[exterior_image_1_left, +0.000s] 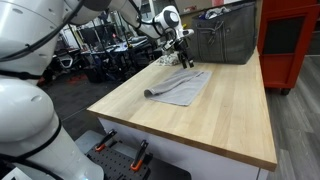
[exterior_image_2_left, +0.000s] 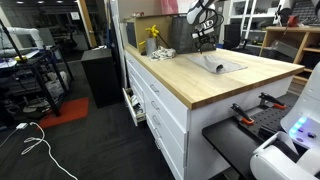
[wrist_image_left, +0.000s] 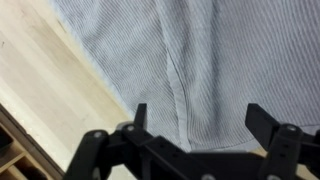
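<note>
Partly folded over, the grey cloth (wrist_image_left: 200, 55) sits just beneath the spread gripper (wrist_image_left: 195, 112).

A long workbench (exterior_image_1_left: 230, 120) with a pale wooden top stands on white drawers (exterior_image_2_left: 165, 115) in a workshop. In an exterior view a red tool cabinet (exterior_image_1_left: 290, 40) stands just beside its far end. The floor (exterior_image_2_left: 80, 150) is dark, with a red mat (exterior_image_2_left: 55, 108) and a white cable (exterior_image_2_left: 35, 150) lying on it. Shelves (exterior_image_2_left: 275, 40) stand at the back.
</note>
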